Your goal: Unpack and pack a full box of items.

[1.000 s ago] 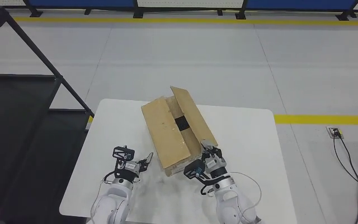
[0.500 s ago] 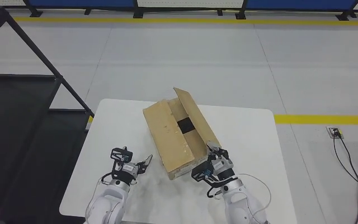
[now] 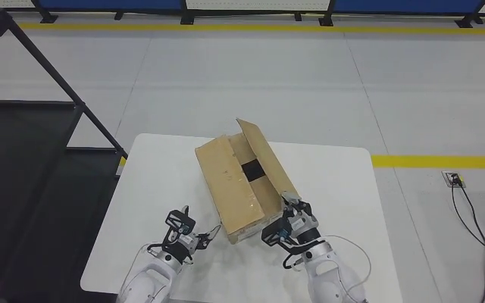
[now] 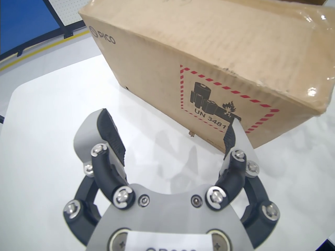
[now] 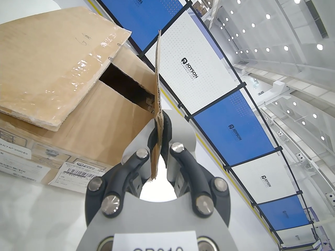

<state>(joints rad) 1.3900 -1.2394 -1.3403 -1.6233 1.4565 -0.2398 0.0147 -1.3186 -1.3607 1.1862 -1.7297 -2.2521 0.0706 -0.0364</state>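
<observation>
- The brown corrugated cardboard box [image 3: 231,182] sat on the white surface [image 3: 151,174], directly ahead of the left fingers [image 4: 110,131] and just beside the right fingers [image 5: 167,127].
- The right fingers were clamped on the lower corner of the raised cardboard flap [image 5: 157,79], which stood on edge between them. The dark opening of the box lay just beyond.
- The left fingers were spread apart and held nothing. The printed side wall of the box faced them at close range, and whether one tip touched it could not be told.
- The board looked stiff but thin, so a flap would probably hinge easily at its crease and tear if pulled sideways.
- The other top flap [image 5: 52,66] lay nearly shut and carried glossy clear tape. That tape looked slippery, so the bare board edge seemed the better place to pinch.
- As a full box it was probably heavy. A flap seemed fit only for opening, and shifting the box would call for pressure on opposite side walls, low down.
</observation>
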